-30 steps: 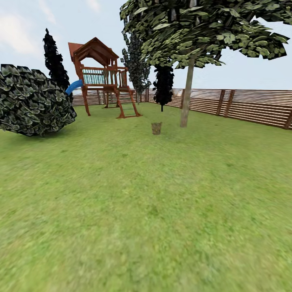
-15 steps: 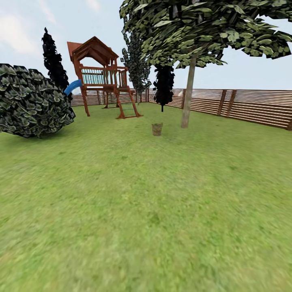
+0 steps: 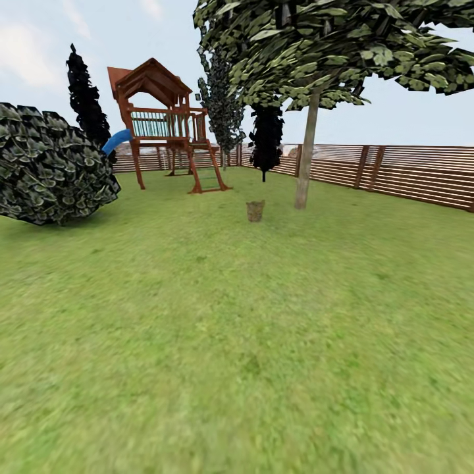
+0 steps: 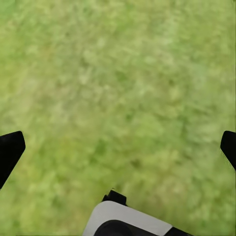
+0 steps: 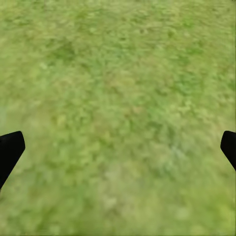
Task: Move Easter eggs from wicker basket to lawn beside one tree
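While you face the garden, note the wicker basket (image 3: 255,210) far ahead on the lawn (image 3: 237,342), just left of the tree (image 3: 303,164) trunk (eggs not discernible). Both claws, left claw (image 4: 118,150) and right claw (image 5: 118,150), hang spread wide over grass, holding nothing.

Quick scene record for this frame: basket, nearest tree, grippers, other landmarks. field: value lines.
wicker basket: upright on the lawn, far ahead, near view centre
eggs: too far to tell
tree: pale trunk just right of the basket
left gripper: open, empty, over grass
right gripper: open, empty, over grass
play tower: behind and left of the basket
fence: along the far and right edges
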